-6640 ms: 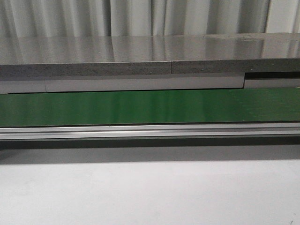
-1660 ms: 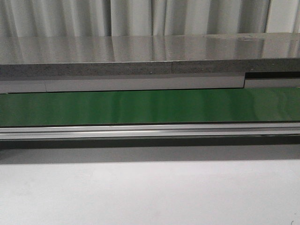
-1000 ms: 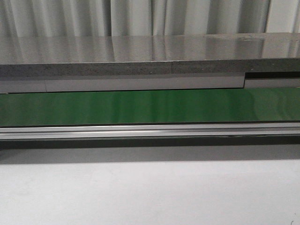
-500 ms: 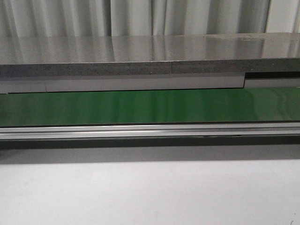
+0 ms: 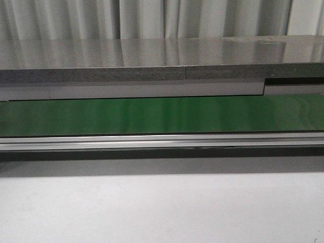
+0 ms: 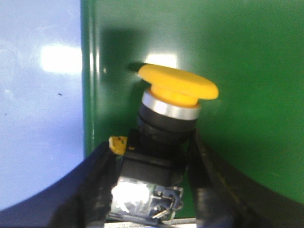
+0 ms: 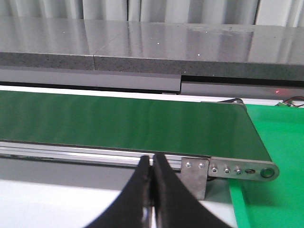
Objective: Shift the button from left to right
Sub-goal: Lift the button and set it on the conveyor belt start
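**Button between my left hand's opening fingers above green sheet**

My left hand (image 6: 149, 190) is opening around the button's black blocky body, one dark finger (image 6: 97, 190) on each side; the round yellow cap points away from my wrist, a silver ring just under it; the button's shadow falls on the green surface (image 6: 247, 71) behind it, whose edge meets a pale blue-white worktop (image 6: 38, 118); whether the button touches the green I cannot tell. My right hand (image 7: 153, 190) has its two dark fingers pressed together with nothing between them, hovering at the near side of a green conveyor belt (image 7: 118, 121) with a silver rail (image 7: 71, 152) along its near edge; a green mat (image 7: 275, 142) lies past the belt's right end. From the front, the belt (image 5: 162, 115) runs left to right beyond the white worktop (image 5: 162, 207); a grey shelf (image 5: 152, 55) and pale curtains (image 5: 142, 17) stand farther back; neither hand shows there.
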Motion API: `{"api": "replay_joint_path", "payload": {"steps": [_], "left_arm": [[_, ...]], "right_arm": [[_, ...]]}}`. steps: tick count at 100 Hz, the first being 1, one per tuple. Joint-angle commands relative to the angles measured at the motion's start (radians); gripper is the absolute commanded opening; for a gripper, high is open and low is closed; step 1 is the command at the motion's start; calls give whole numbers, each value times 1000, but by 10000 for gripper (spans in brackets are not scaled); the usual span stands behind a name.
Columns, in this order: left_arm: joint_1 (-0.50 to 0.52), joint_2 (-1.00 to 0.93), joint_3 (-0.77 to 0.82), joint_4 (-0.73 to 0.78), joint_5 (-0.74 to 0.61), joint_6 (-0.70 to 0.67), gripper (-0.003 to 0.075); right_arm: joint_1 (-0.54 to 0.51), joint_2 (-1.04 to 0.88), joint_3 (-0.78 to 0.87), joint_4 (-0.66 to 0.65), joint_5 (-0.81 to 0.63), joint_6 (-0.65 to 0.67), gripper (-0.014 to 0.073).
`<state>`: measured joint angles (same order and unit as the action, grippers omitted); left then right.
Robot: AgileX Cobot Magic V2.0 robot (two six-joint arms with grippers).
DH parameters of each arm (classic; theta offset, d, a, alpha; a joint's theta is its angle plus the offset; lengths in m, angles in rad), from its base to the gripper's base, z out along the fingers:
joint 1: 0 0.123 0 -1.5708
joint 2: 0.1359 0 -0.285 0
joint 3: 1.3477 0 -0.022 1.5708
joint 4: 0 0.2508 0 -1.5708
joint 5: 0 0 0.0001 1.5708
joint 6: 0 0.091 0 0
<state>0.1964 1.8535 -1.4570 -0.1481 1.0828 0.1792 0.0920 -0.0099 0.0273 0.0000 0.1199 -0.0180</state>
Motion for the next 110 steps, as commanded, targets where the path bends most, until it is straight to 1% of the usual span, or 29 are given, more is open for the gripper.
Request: {"api": "replay_joint_path", "payload": {"steps": [1, 2, 3, 5, 7, 8, 9, 16, 34, 48, 63, 82, 98, 110], "left_arm": [[-5, -49, -28, -12, -2, -3, 495], [-5, -49, -28, -12, -2, -3, 518], [-5, -49, -28, -12, -2, -3, 518], [-5, -49, -28, -16, -2, -3, 557], [-5, -49, -28, -18, -2, -3, 580], [-5, -49, -28, -21, -2, -3, 580], [-5, -49, -28, -21, -2, -3, 599], [-5, -49, -28, -33, -2, -3, 627], [-5, -56, -28, -53, -4, -1, 626], [-5, -97, -28, -53, -22, 5, 626], [-5, -177, -28, -65, -33, 9, 620], [-8, -300, -22, -130, -57, 47, 620], [-44, -441, 39, -131, -138, 51, 620], [-81, -564, 157, -131, -234, 68, 620]], "right_arm": [[0, -20, -15, 0, -83, 0, -67], [0, -20, -15, 0, -83, 0, -67], [0, -20, -15, 0, -83, 0, -67], [0, -20, -15, 0, -83, 0, -67], [0, -20, -15, 0, -83, 0, -67], [0, -20, -15, 0, -83, 0, -67], [0, -20, -15, 0, -83, 0, -67], [0, -20, -15, 0, -83, 0, -67], [0, -20, -15, 0, -83, 0, -67], [0, -20, -15, 0, -83, 0, -67], [0, -20, -15, 0, -83, 0, -67], [0, -20, -15, 0, -83, 0, -67], [0, -20, -15, 0, -83, 0, -67], [0, -20, -15, 0, -83, 0, -67]]}}
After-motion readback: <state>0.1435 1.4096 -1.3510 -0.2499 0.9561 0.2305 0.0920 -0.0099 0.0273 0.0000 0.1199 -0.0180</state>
